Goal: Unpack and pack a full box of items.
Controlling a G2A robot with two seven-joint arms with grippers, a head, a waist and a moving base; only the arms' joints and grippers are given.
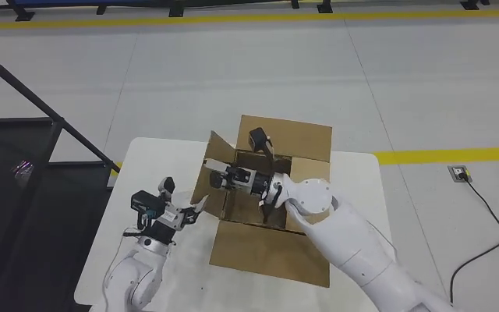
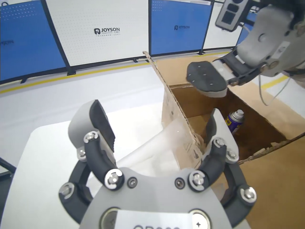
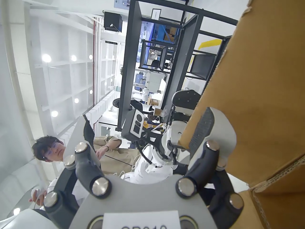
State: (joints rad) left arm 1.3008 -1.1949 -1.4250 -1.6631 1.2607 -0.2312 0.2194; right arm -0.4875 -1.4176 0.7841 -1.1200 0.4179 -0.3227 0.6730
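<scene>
The box point(image 1: 269, 253) stands open on the counter point(image 1: 156, 160), with a spray can point(image 2: 234, 120) inside. The left gripper point(image 2: 155, 117), fingers spread, is just outside the side flap point(image 2: 176, 110). The right gripper point(image 3: 146, 117), fingers also spread, rests one finger against the cardboard, probably to hold the flap outward.

A white table point(image 1: 152, 154) stands on a pale grey floor point(image 1: 234, 70). Beyond the table runs a yellow floor line point(image 1: 234, 17), then a fence of blue and white panels point(image 2: 100, 48). A black metal frame point(image 1: 31, 101) stands beside the table.
</scene>
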